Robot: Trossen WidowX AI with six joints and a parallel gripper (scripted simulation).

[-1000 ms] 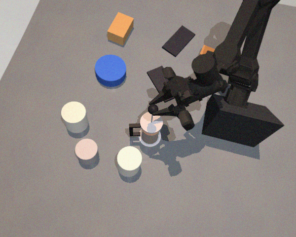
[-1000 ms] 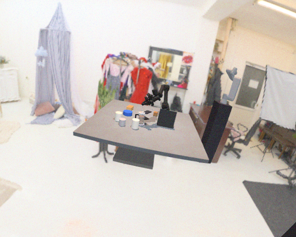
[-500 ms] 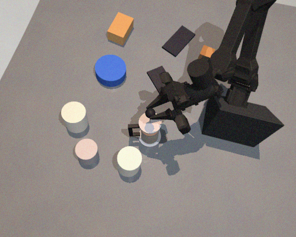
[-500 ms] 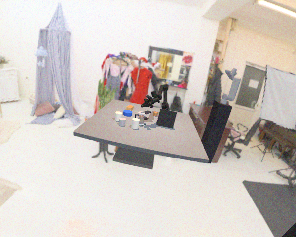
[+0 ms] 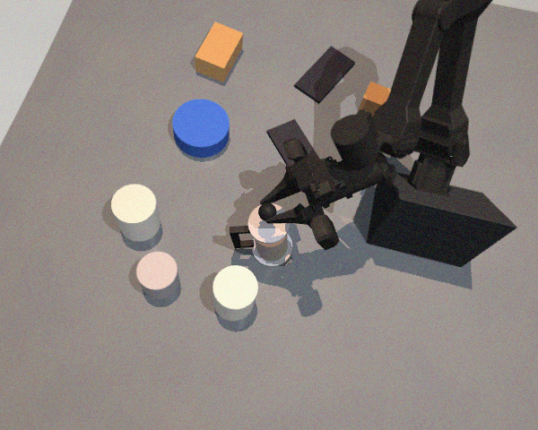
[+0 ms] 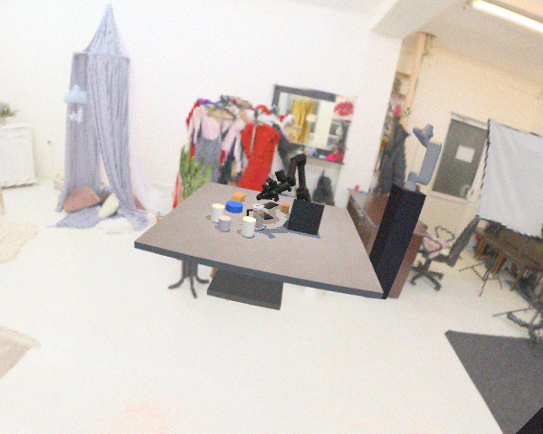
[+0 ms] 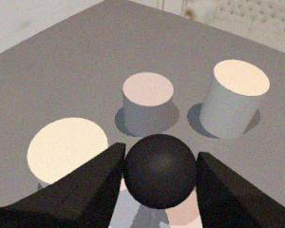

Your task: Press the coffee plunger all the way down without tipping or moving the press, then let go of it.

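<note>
The coffee press leans to the left on the table, with a pale pink lid and a dark square handle on its left in the top view. The round black plunger knob shows over the lid's upper edge. My gripper is shut on the knob, one finger on each side. The rod between knob and lid is mostly hidden, and the exact gap cannot be told.
Two cream cylinders and a pink one stand near the press. A blue disc, orange blocks and dark flat plates lie farther back. A large black box stands at the right.
</note>
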